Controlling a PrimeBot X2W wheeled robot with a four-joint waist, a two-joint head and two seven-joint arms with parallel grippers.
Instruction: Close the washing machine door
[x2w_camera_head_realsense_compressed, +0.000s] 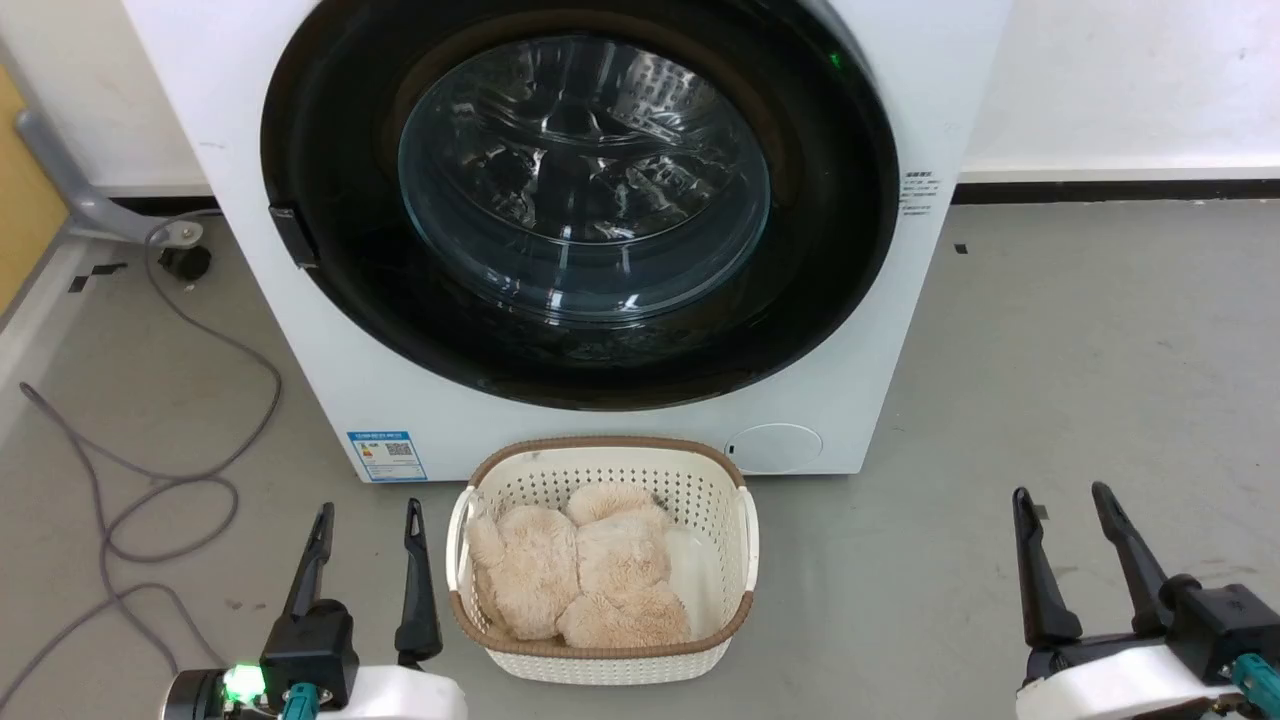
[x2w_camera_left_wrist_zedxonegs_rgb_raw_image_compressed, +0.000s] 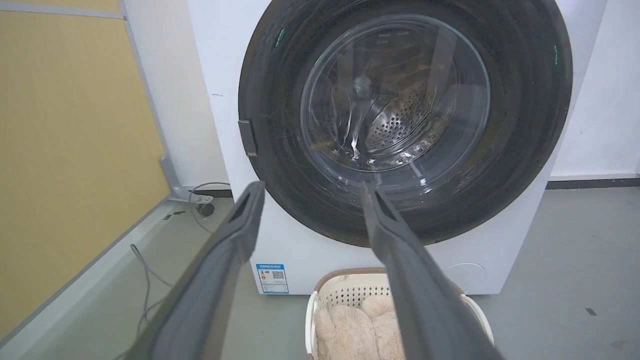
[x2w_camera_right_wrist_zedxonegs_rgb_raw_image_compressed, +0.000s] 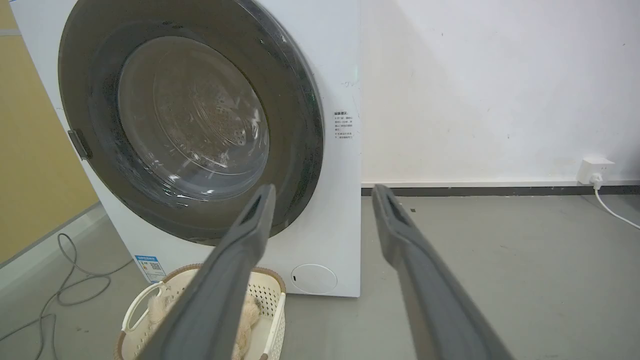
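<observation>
The white washing machine (x2w_camera_head_realsense_compressed: 620, 440) (x2w_camera_left_wrist_zedxonegs_rgb_raw_image_compressed: 305, 255) (x2w_camera_right_wrist_zedxonegs_rgb_raw_image_compressed: 340, 165) stands straight ahead. Its round door (x2w_camera_head_realsense_compressed: 330, 180) (x2w_camera_left_wrist_zedxonegs_rgb_raw_image_compressed: 270, 100) (x2w_camera_right_wrist_zedxonegs_rgb_raw_image_compressed: 300, 130), with a wide glossy black rim and a bulging glass window, lies flat against the machine's front, with a small latch tab on its left edge. Through the glass I see the perforated steel drum. My left gripper (x2w_camera_head_realsense_compressed: 367, 511) (x2w_camera_left_wrist_zedxonegs_rgb_raw_image_compressed: 311, 186) is open at the lower left, well short of the machine. Held low at the lower right, my right gripper (x2w_camera_head_realsense_compressed: 1060, 491) (x2w_camera_right_wrist_zedxonegs_rgb_raw_image_compressed: 323, 188) is open with nothing between its fingers.
A white perforated laundry basket (x2w_camera_head_realsense_compressed: 740, 540) (x2w_camera_left_wrist_zedxonegs_rgb_raw_image_compressed: 345, 295) (x2w_camera_right_wrist_zedxonegs_rgb_raw_image_compressed: 272, 300) with beige plush inside sits on the grey floor right before the machine, between my grippers. Grey cables (x2w_camera_head_realsense_compressed: 190, 400) trail at the left. A yellow panel (x2w_camera_left_wrist_zedxonegs_rgb_raw_image_compressed: 65, 150) stands left; a wall socket (x2w_camera_right_wrist_zedxonegs_rgb_raw_image_compressed: 592, 170) is at the right.
</observation>
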